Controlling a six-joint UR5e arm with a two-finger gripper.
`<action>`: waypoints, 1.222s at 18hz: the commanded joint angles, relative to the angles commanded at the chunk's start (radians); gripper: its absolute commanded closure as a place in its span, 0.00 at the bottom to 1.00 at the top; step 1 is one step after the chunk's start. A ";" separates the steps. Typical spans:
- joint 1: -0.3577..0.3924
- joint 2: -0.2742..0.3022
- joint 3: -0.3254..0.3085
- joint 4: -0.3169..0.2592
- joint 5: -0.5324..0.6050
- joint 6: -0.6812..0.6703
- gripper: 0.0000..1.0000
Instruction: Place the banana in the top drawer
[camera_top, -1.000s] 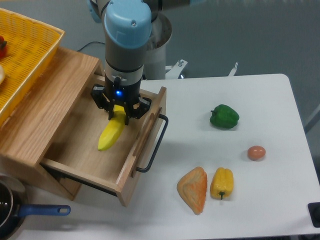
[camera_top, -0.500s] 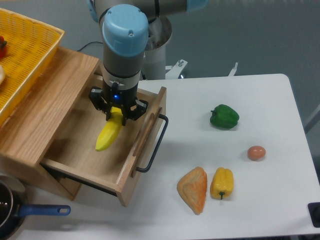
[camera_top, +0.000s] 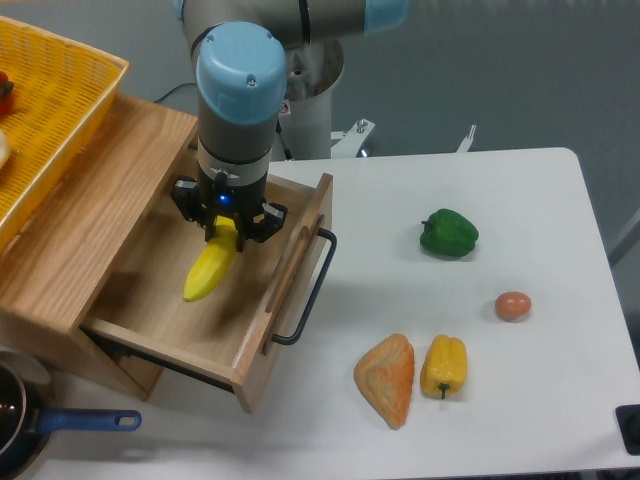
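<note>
Yellow basket (camera_top: 60, 110): far to my gripper's left, on the cabinet top.
Top drawer (camera_top: 255, 345): pulled open directly beneath my gripper, its black loop handle down to my right.
My gripper (camera_top: 224, 222): clamped on the upper end of the banana.
Banana (camera_top: 210, 268): hanging from my gripper, slanting down and to its left over the drawer floor (whether the low tip touches wood, I cannot tell).
Risk: letting go from this tilt could make it bounce or roll against the drawer's side wall.
Green pepper (camera_top: 449, 232): well off to my gripper's right on the table.
</note>
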 joint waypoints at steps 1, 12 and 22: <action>0.000 -0.002 0.000 0.000 0.000 0.000 0.59; -0.015 -0.015 -0.012 0.002 0.002 0.000 0.58; -0.015 -0.015 -0.026 0.006 0.002 0.002 0.56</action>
